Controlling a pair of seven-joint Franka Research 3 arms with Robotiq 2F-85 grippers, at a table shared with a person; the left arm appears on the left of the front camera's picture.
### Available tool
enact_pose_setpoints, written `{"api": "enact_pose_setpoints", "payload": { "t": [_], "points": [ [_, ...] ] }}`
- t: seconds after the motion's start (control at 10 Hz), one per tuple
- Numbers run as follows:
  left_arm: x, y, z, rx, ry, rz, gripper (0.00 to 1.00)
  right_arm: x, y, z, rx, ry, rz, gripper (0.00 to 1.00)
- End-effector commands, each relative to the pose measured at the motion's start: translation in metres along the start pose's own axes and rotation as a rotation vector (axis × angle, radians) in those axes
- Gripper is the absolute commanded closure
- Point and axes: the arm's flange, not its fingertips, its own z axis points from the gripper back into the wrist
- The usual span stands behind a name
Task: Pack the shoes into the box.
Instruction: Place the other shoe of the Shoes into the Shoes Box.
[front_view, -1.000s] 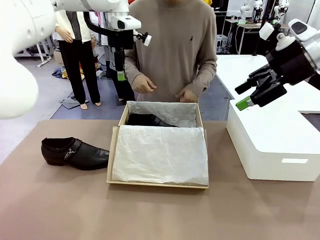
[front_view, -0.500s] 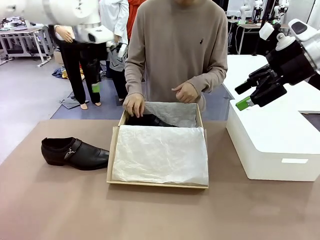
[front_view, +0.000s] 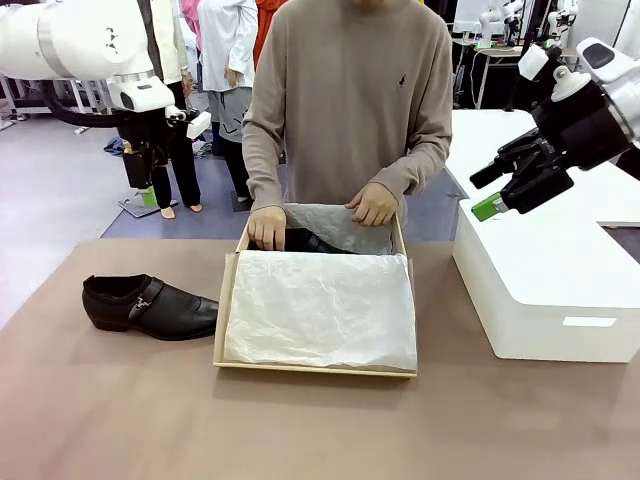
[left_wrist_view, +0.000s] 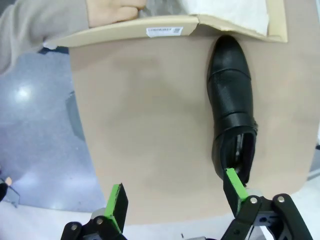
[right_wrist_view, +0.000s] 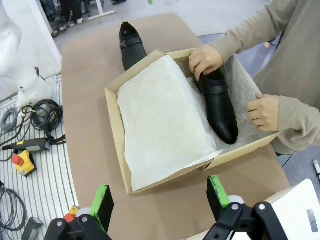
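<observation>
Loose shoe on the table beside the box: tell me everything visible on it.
The shoe is glossy black, leather-looking, with pointed toe, low heel, stitched toe cap and a side strap with a small metal buckle. It stands upright on its sole on the brown table, outside the cardboard box on the robot's left, toe pointing at the box's side wall and very close to it; contact cannot be told. Nothing holds it.
</observation>
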Motion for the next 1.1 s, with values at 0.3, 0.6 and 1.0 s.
{"api": "enact_pose_setpoints", "payload": {
  "t": [0.3,0.6,1.0],
  "points": [
    [0.0,0.0,0.0,0.0,0.0,0.0,0.0,0.0011,-0.0023,-0.0018,0.011,-0.032,0.022,0.0],
    [0.0,0.0,0.0,0.0,0.0,0.0,0.0,0.0011,-0.0023,-0.0018,0.011,-0.032,0.022,0.0],
    [0.0,0.0,0.0,0.0,0.0,0.0,0.0,0.0011,-0.0023,-0.0018,0.011,-0.032,0.022,0.0]
  ]
}}
